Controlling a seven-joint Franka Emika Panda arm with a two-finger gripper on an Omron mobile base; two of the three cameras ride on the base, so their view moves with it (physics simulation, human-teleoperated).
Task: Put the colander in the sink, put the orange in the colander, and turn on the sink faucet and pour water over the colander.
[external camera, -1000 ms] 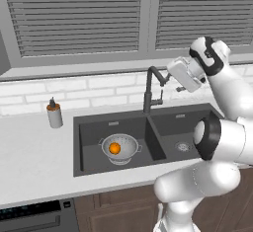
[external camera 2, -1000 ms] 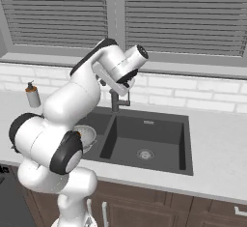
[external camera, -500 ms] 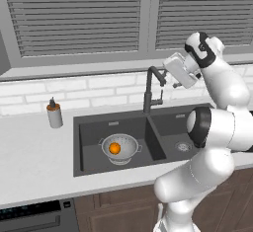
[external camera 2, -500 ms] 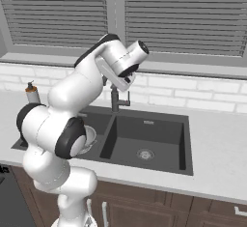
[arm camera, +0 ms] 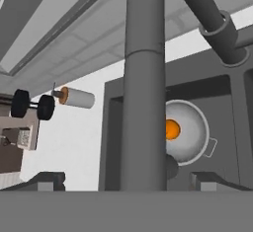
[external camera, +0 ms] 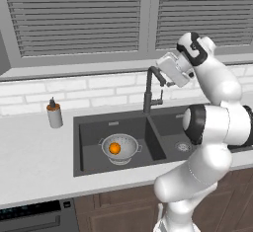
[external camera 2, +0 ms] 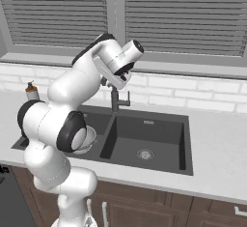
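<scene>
Orange (external camera: 114, 148) is seated in colander (external camera: 120, 147), L basin of sink (external camera: 89, 132). Tool (arm camera: 126, 179) is spread wide, empty, astride faucet (arm camera: 144, 88) spout.

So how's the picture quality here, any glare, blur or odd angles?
Left base view: flat even light, no glare, the orange sharp in the colander. Right base view: the arm covers most of the colander. Hand view: rolled sideways, the faucet huge and close up, cutting across the colander.
</scene>
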